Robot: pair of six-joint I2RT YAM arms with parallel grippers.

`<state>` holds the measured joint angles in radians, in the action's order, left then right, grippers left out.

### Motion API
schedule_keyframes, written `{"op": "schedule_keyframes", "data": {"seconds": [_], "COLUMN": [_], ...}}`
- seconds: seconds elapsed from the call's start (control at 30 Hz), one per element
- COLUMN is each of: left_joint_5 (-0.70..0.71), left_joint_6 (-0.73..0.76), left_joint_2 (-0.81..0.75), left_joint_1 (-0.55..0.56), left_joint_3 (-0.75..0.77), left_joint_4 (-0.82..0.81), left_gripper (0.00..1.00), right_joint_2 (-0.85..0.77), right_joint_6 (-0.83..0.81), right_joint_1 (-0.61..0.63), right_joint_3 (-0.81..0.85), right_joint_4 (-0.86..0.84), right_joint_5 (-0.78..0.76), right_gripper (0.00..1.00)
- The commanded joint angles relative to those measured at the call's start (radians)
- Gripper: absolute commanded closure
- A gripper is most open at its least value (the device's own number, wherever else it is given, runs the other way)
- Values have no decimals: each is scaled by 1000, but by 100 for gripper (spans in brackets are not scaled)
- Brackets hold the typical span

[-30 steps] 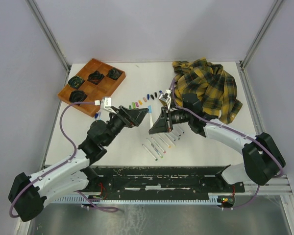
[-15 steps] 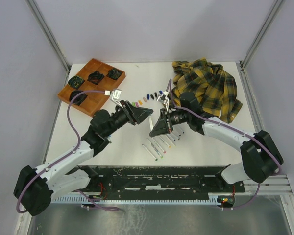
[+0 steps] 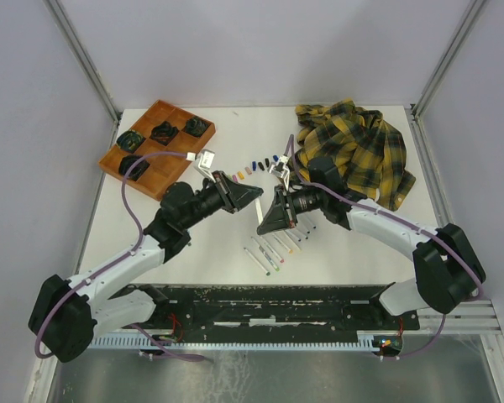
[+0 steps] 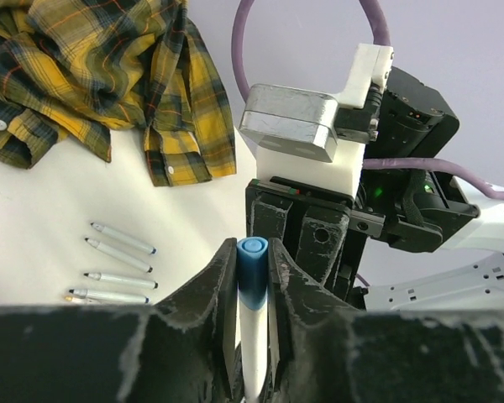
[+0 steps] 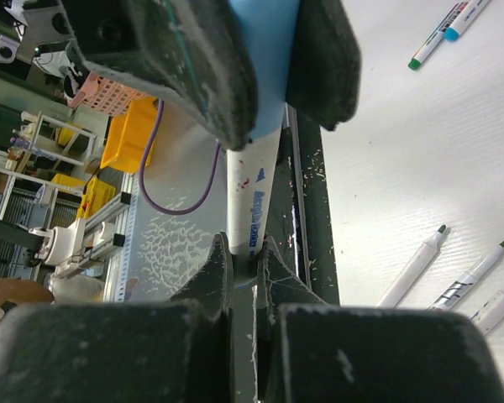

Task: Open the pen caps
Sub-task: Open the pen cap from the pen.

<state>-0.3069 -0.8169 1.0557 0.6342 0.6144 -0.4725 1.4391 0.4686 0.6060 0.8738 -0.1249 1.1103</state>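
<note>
Blue cap (image 4: 252,267) on a white barrel (image 4: 254,353): this pen is the one being opened.

Top view: both arms meet mid-table, left gripper (image 3: 256,195) and right gripper (image 3: 263,223) tip to tip. Loose caps (image 3: 250,166) sit in a row beyond them, with bare pens (image 3: 273,250) nearer the bases.

Left wrist: the left fingers (image 4: 208,290) are pressed onto the cap from both sides.

Right wrist: the right fingers (image 5: 212,270) pinch the barrel low down.

Next, I judge, comes a straight pull apart along the pen, with both grips firm enough that neither slips.

A robotics lab: a white tabletop (image 3: 252,126) boxed by pale grey wall panels (image 3: 260,50) on aluminium posts (image 3: 84,59), with yellow plastic storage bins (image 5: 126,134) beyond the near edge.
</note>
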Motion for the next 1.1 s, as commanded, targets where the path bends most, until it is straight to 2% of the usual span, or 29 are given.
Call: {"op": "schedule_keyframes", "data": {"seconds": [0.0, 0.1, 0.13, 0.23, 0.3, 0.4, 0.57, 0.77, 0.83, 0.93, 1.07], "left_joint_5": [-53, -61, -60, -57, -57, -62, -40, -24, -21, -25, -31], "left_joint_6": [22, 25, 27, 23, 2, -51, -105, -109, -108, -114, -132], "left_joint_2": [8, 11, 9, 5, 5, 14, 21, 11, 12, 19, 36], "left_joint_1": [-5, -11, -12, -12, -13, -14, -11, -12, -11, -12, -11], "left_joint_3": [51, 52, 50, 30, 1, -56, -133, -145, -144, -141, -142], "left_joint_4": [-47, -48, -48, -75, -134, -240, -359, -382, -389, -403, -432], "left_gripper": [82, 96, 97, 97, 97, 97, 97, 97, 97, 97, 97], "right_joint_2": [-12, -15, -15, -16, -19, -48, -53, -38, -26, -12, -5], "right_joint_6": [-31, -36, -34, 16, 113, 168, 235, 247, 254, 255, 246], "right_joint_1": [1, 0, 1, -1, -7, -20, -42, -42, -41, -33, -14], "right_joint_3": [47, 51, 51, 47, 25, -5, -35, -35, -33, -33, -34], "right_joint_4": [10, 16, 19, -10, -105, -182, -262, -273, -275, -275, -275], "right_joint_5": [26, 26, 24, 8, 5, -37, -50, -41, -36, -35, -35], "right_gripper": [100, 99, 96, 77, 64, 55, 55, 68, 67, 62, 61]}}
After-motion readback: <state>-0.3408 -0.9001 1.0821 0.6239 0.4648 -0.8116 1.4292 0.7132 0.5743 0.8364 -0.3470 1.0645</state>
